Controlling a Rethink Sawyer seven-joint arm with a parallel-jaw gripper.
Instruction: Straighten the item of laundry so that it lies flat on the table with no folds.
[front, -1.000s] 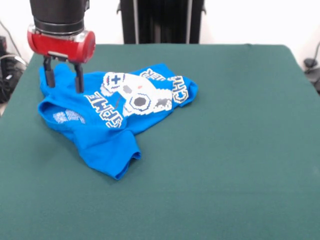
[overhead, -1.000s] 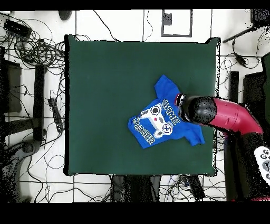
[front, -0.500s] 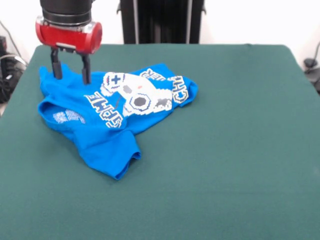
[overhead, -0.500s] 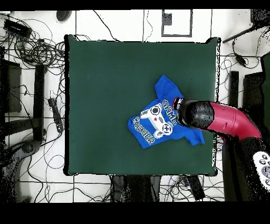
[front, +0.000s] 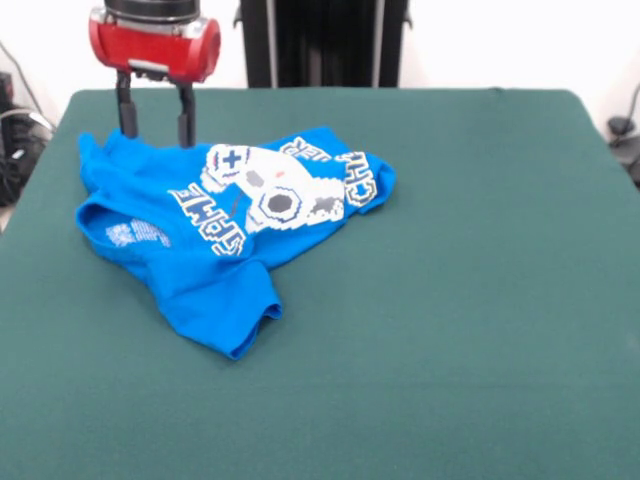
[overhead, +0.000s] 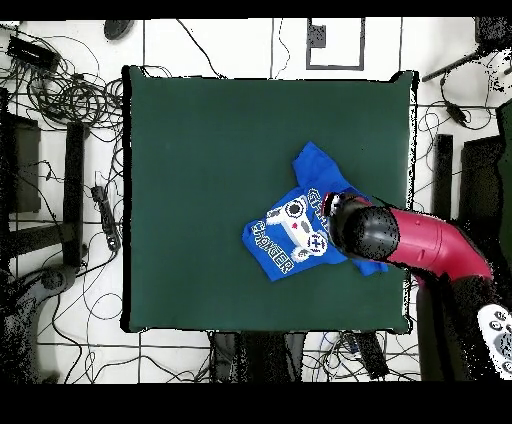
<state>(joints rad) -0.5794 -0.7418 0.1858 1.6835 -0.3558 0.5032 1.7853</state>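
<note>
The item of laundry (front: 210, 235), a bright blue T-shirt with white controller print and block letters, lies crumpled and folded over itself on the left half of the table (front: 450, 300). One sleeve points toward the front edge. My gripper (front: 155, 128) hangs open above the shirt's far left edge, its two dark fingers (front: 185, 118) apart and holding nothing. In the overhead view the arm's red and black head (overhead: 365, 230) covers the shirt's right part (overhead: 290, 235), hiding the fingers.
The green table (overhead: 200, 150) spreads wide to the right of the shirt in the front view. Cables and stands lie on the floor around the table (overhead: 60, 90). A black column (front: 320, 40) stands behind the far edge.
My gripper has risen and drifted right and toward the far edge, staying above the shirt. The shirt has not moved.
</note>
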